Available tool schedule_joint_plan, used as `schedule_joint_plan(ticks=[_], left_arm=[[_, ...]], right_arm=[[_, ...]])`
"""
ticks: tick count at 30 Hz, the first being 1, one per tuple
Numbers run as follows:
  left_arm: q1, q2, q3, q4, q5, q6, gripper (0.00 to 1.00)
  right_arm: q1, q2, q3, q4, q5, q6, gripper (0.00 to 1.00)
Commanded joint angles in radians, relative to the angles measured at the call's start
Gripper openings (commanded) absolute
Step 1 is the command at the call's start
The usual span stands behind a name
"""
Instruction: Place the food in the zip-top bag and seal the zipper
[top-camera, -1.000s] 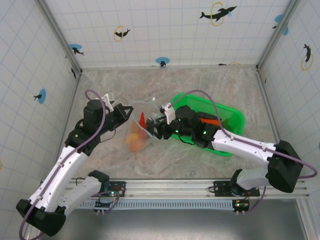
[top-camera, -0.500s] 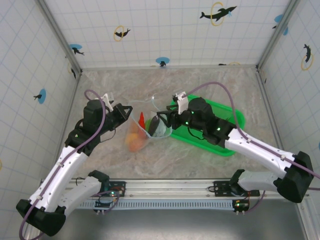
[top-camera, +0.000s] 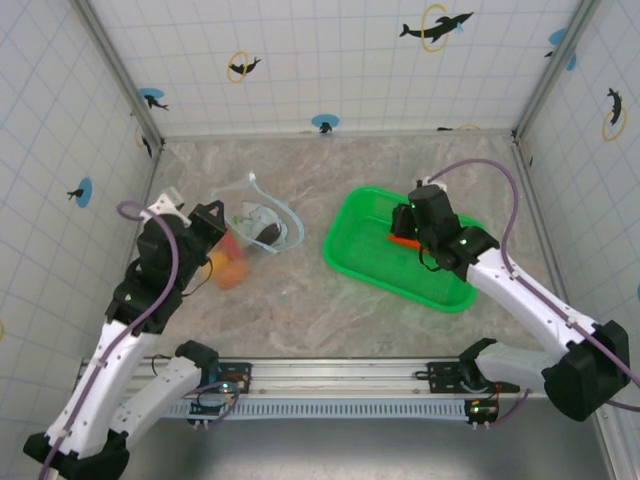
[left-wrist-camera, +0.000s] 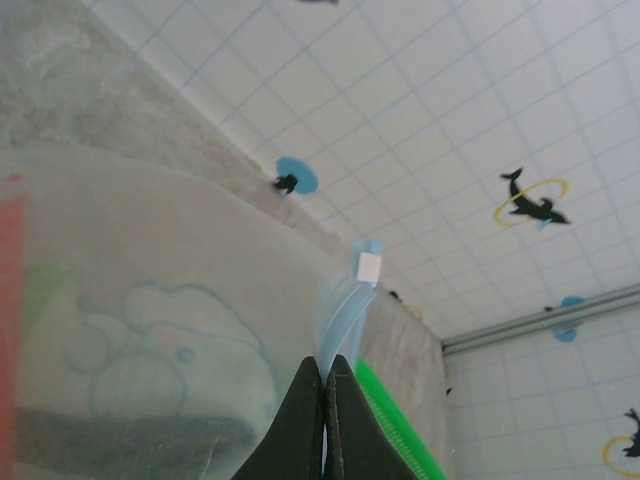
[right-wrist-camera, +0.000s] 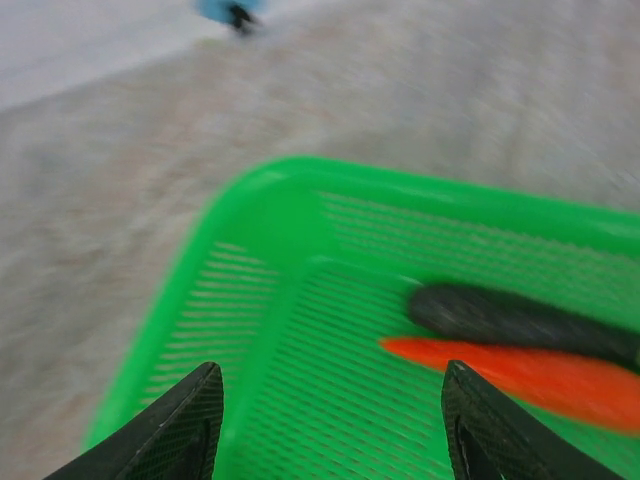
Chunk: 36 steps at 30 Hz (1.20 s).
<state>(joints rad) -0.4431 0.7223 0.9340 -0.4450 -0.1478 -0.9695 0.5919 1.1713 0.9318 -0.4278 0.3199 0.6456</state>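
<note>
**L gripper** (left-wrist-camera: 325, 395): jaws pinched tight on the zipper (left-wrist-camera: 345, 300) strip. The zip-top bag (left-wrist-camera: 150, 330) hangs slack just ahead of its tips. Mouth appears unsealed, some food inside.

**R gripper** (right-wrist-camera: 335, 430): jaws apart, nothing between, poised over the green basket (right-wrist-camera: 270, 230). Carrot (right-wrist-camera: 520, 375) and eggplant (right-wrist-camera: 520, 320) lie side by side ahead-right of its tips.

**Recommend:** centre R over the carrot, set jaws across its narrow width, descend w/o snagging the mesh. L to hold the bag mouth up and open.

**Surface:** marbled stone-look table (top-camera: 400, 160), flat.

**Room:** white grid-tiled walls (top-camera: 330, 60) w/ dolphin stickers.
</note>
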Motion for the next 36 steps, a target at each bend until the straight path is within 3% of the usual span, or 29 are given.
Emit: schedule_joint_plan(ticks=[1, 8, 13, 18, 19, 22, 29, 36], left_arm=[[0.004, 0.045, -0.019, -0.006, 0.09, -0.01, 0.0], [0.004, 0.031, -0.032, 0.022, 0.085, 0.001, 0.0], [0.004, 0.019, -0.032, 0.021, 0.084, 0.015, 0.0], [0.004, 0.012, -0.034, 0.021, 0.09, 0.028, 0.0], [0.004, 0.012, -0.034, 0.022, 0.091, 0.029, 0.0], [0.004, 0.013, -0.032, 0.02, 0.093, 0.037, 0.0], [0.004, 0.009, -0.01, 0.007, 0.057, 0.058, 0.0], [0.004, 0.017, 0.001, 0.009, 0.06, 0.064, 0.0]], right_arm=[[-0.028, 0.041, -0.025, -0.155, 0.125, 0.232, 0.59], [-0.11, 0.081, -0.084, -0.129, 0.05, 0.476, 0.55], [-0.17, 0.092, -0.156, -0.032, -0.03, 0.618, 0.61], [-0.206, 0.131, -0.184, 0.025, -0.028, 0.694, 0.66], [-0.216, 0.14, -0.192, 0.041, -0.039, 0.704, 0.71], [-0.24, 0.185, -0.199, 0.077, -0.069, 0.712, 0.78], [-0.252, 0.274, -0.195, 0.11, -0.076, 0.717, 0.69], [-0.307, 0.442, -0.099, 0.196, -0.081, 0.479, 0.63]])
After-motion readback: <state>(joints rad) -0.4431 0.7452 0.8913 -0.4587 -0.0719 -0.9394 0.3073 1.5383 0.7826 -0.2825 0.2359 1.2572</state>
